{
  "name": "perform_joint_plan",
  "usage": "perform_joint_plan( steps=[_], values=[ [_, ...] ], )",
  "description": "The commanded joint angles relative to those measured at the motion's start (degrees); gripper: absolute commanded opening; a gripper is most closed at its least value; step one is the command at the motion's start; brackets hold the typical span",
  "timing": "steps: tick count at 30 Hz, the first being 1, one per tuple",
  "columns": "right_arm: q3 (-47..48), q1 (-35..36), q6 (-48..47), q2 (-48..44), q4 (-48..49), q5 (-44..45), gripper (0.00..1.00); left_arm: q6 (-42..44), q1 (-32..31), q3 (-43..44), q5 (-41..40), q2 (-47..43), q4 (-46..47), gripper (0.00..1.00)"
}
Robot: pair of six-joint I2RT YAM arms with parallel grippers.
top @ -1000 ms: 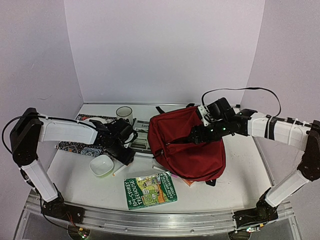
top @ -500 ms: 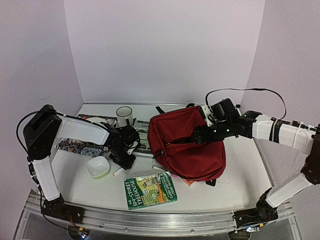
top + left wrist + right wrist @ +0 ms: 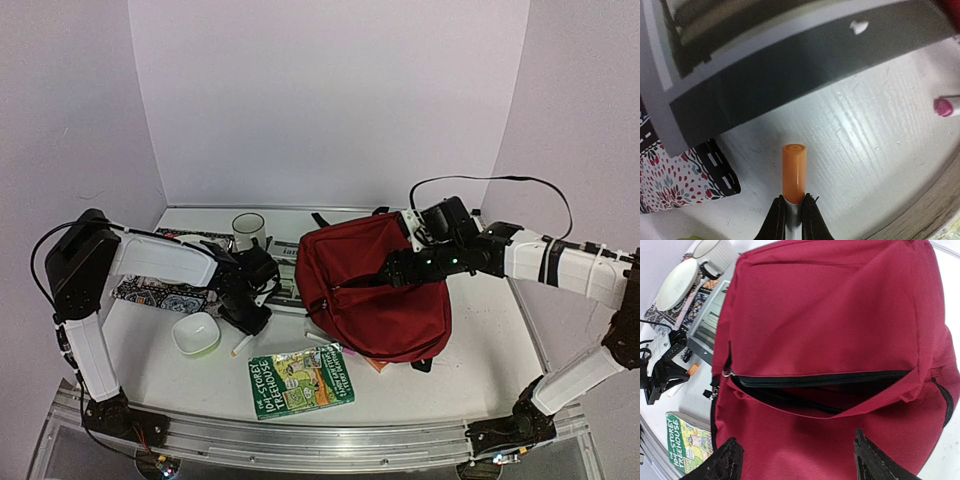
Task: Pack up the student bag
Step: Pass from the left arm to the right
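The student bag lies on the table at centre right, dark red, with its front zip pocket gaping open. My right gripper hovers just above the bag's front below that opening, jaws wide apart and nothing between them; from above, the right gripper sits over the bag's middle. My left gripper is shut on a marker with an orange cap, low over the table. From above, the left gripper is left of the bag, beside the white bowl.
A white bowl, a green Treehouse book, a mug, a plate, a patterned placemat and a dark grey box surround the left gripper. A pink-capped marker lies near the bag.
My left arm swung right and down toward the table, and its jaws closed on the orange-capped marker. The right arm shifted slightly and stays open over the bag.
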Motion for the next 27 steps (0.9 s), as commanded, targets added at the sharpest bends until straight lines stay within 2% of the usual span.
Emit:
perform_joint_plan(
  steps=[1, 9, 20, 27],
  values=[
    [-0.16, 2.58, 1.42, -1.74, 4.34, -1.82, 0.76, -2.02, -0.27, 5.14, -1.22, -6.92, 0.64, 0.0],
    [-2.12, 7.6, 6.16, -0.44, 15.76, -4.78, 0.76, -7.93, -0.17, 7.01, 3.15, -12.91, 10.46, 0.0],
    [-4.92, 12.48, 15.32, 5.41, 33.75, -8.28, 0.73, -21.01, -0.17, 2.98, 11.92, -16.48, 31.91, 0.0],
    [-4.03, 12.77, 17.92, 9.45, 38.64, -11.19, 0.64, -26.42, -0.19, 1.14, 18.31, -15.36, 41.38, 0.0]
  ],
)
